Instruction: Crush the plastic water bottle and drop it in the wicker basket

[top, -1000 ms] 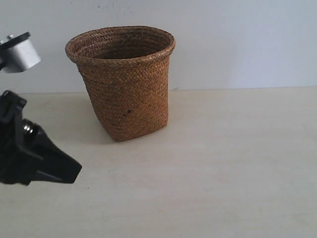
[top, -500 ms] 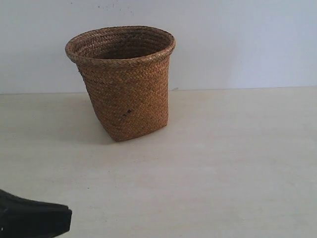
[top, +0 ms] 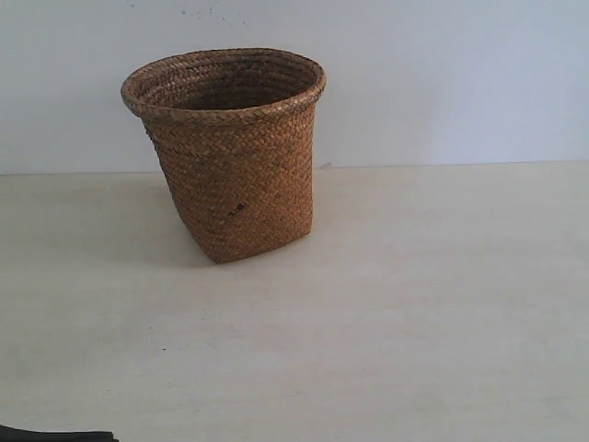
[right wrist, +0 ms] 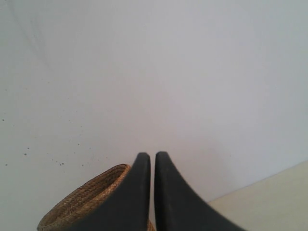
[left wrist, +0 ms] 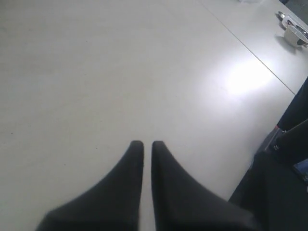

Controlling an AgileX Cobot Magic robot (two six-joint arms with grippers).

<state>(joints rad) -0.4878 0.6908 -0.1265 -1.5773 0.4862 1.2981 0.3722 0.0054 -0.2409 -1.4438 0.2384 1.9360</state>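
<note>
On the table, the wicker basket stands beyond the right tool.

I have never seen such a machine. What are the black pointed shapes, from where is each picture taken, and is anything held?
This is a robot with two arms, each ending in a gripper with two black fingers. One picture comes from a camera off the arms: it shows a tall brown wicker basket standing upright on a pale table, and a black sliver of the robot at the lower left corner. The other two come from cameras on the wrists, looking along the fingers. The left gripper hangs over bare table, its fingers almost together with nothing between them. The right gripper is also shut and empty; it faces a white wall, with the basket's rim showing past its fingers. No plastic water bottle shows in any picture; the basket's inside is mostly hidden.
</note>
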